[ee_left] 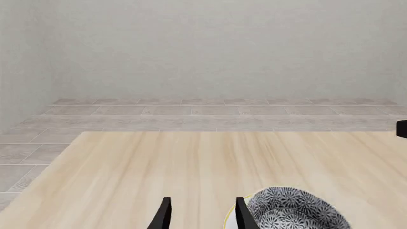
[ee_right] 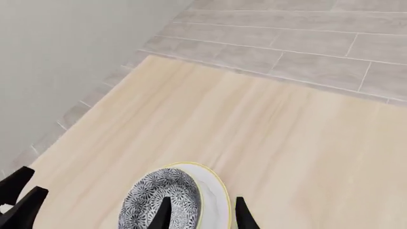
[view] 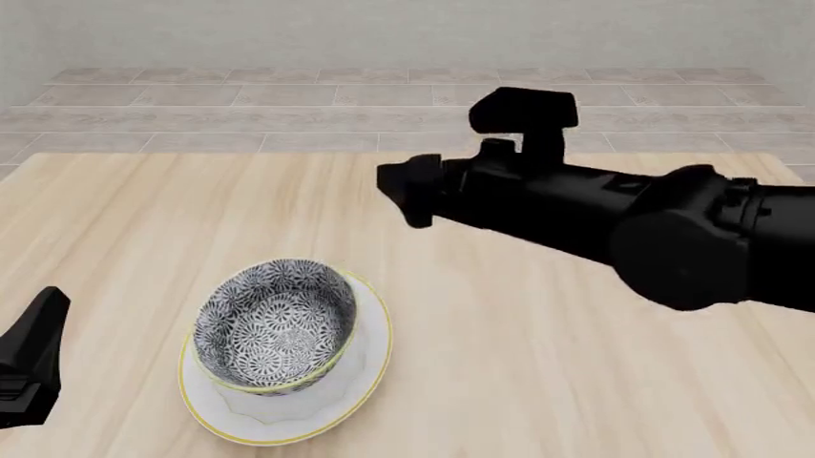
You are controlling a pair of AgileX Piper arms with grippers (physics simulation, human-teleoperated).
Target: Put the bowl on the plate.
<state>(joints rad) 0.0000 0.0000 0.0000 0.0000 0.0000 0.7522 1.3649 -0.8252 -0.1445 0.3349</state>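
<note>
The right arm [view: 612, 215] reaches leftward across the far-middle, its gripper [ee_right: 200, 212] with jaws parted and empty, while the left gripper [ee_left: 200, 212], low at near left, is likewise parted, empty.

Front view: high, facing forward over the desk [view: 574, 363]. Wrist views (low, oblique) share the bowl [view: 274, 324] on the plate [view: 369, 367].

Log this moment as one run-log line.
bowl: on plate, off-centre | left gripper: open, empty | right gripper: open, empty, raised
</note>
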